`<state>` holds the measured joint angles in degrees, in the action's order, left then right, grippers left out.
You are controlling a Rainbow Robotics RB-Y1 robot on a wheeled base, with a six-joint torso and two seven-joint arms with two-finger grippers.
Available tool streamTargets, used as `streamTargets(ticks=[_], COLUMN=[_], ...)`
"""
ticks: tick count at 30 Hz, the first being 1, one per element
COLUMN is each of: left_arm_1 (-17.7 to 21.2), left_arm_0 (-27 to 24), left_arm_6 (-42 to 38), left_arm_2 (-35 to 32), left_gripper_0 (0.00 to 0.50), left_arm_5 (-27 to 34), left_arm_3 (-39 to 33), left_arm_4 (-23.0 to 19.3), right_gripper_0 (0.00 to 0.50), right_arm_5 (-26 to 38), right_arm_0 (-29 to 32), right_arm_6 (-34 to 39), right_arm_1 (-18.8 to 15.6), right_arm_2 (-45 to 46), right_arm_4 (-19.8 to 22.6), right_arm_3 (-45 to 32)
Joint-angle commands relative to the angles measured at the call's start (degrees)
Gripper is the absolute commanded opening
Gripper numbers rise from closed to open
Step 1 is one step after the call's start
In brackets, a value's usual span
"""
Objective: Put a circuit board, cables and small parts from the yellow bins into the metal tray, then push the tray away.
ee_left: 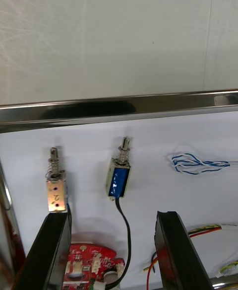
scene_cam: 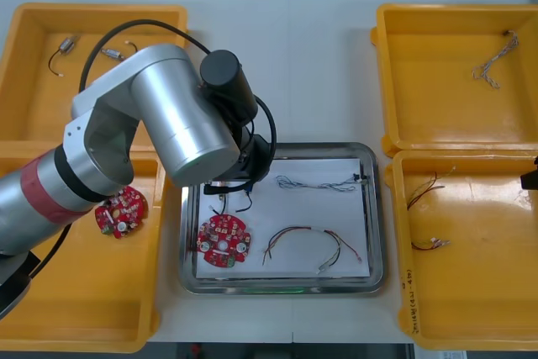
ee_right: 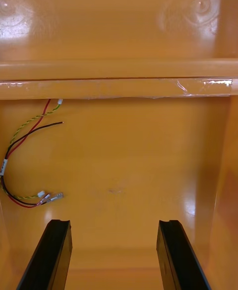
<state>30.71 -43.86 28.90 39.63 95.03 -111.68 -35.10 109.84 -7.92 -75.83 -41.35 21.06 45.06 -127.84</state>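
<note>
Front view: metal tray holds circuit board, cables; left pincer and right pincer released.

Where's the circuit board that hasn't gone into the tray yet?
In the front view, the circuit board lies in the near yellow bin on the robot's left, close to the bin wall that faces the metal tray.
</note>
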Motion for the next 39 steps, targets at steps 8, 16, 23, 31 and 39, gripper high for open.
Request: streamTargets(ticks=[8, 16, 23, 31, 39], left_arm_1=[7.87, 12.62, 15.96, 17.54, 18.24], left_arm_0=[-0.88, 0.17, 2.9, 5.8, 10.28], left_arm_6=[-0.95, 5.2, 10.74, 18.12, 24.63], left_arm_2=[-12.21, -20.56, -28.56, -37.08, -44.2], left_gripper_0=[0.5, 0.5, 0.5, 0.5, 0.5], left_arm_5=[6.13, 9.91, 12.99, 14.97, 14.97], left_arm_3=[-6.36, -6.36, -6.36, -6.62, -7.5], left_arm_4=[-8.32, -12.71, -16.31, -17.98, -18.33], right_gripper_0=[0.5, 0.5, 0.5, 0.5, 0.5], right_arm_5=[0.16, 0.16, 0.16, 0.16, 0.16], right_arm_0=[0.8, 0.8, 0.8, -2.62, -8.95], right_arm_6=[2.53, 2.97, 4.11, 4.2, 4.64], right_arm_1=[0.39, -0.31, -2.24, -3.56, -3.47], right_arm_2=[0.04, -0.31, -2.95, -9.28, -16.4], right_arm_4=[-0.24, 0.55, 0.46, 3.28, 6.09], right_arm_3=[-1.8, -3.29, -5.84, -8.65, -8.65])
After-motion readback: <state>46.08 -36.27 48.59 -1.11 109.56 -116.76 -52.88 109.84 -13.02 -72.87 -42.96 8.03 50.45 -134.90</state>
